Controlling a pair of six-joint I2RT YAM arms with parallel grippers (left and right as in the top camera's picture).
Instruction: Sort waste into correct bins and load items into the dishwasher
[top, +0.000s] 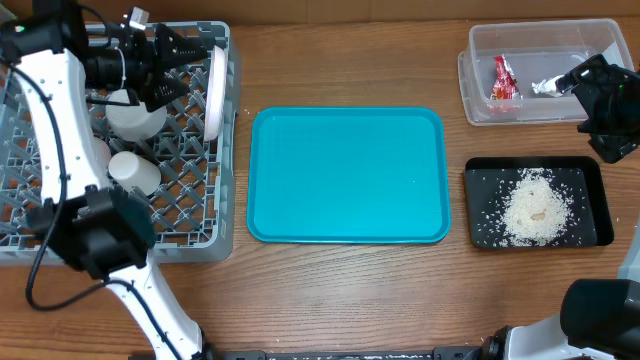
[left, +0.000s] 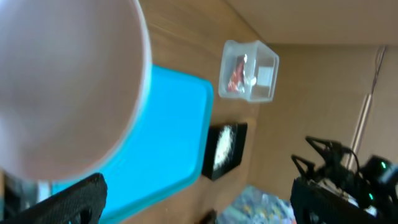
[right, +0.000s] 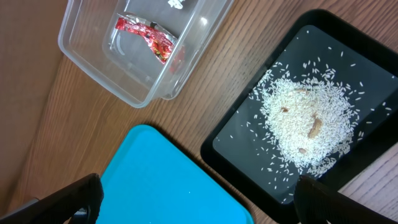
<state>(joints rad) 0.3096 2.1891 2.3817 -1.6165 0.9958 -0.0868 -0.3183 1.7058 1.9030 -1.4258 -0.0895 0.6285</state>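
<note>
The grey dish rack (top: 190, 215) at the left holds a white plate (top: 213, 90) standing on edge. Two pale round dishes (top: 135, 115) (top: 135, 170) sit beside the plate. My left gripper (top: 196, 62) is open just left of the plate, which fills the upper left of the left wrist view (left: 68, 81). Nothing is between the open jaws (left: 199, 205). At the back right, the clear tub (top: 480, 100) holds a red wrapper (top: 503, 78) and a white tissue (top: 545, 87). Rice scraps (top: 540, 205) lie in the black tray (top: 480, 180). My right gripper (top: 598, 100) (right: 199, 205) hangs open and empty by these bins.
A teal tray (top: 345, 175) lies in the middle of the wooden table, between the rack and the bins. In the right wrist view it (right: 155, 180) is below the clear tub (right: 87, 59) and left of the black tray (right: 239, 146).
</note>
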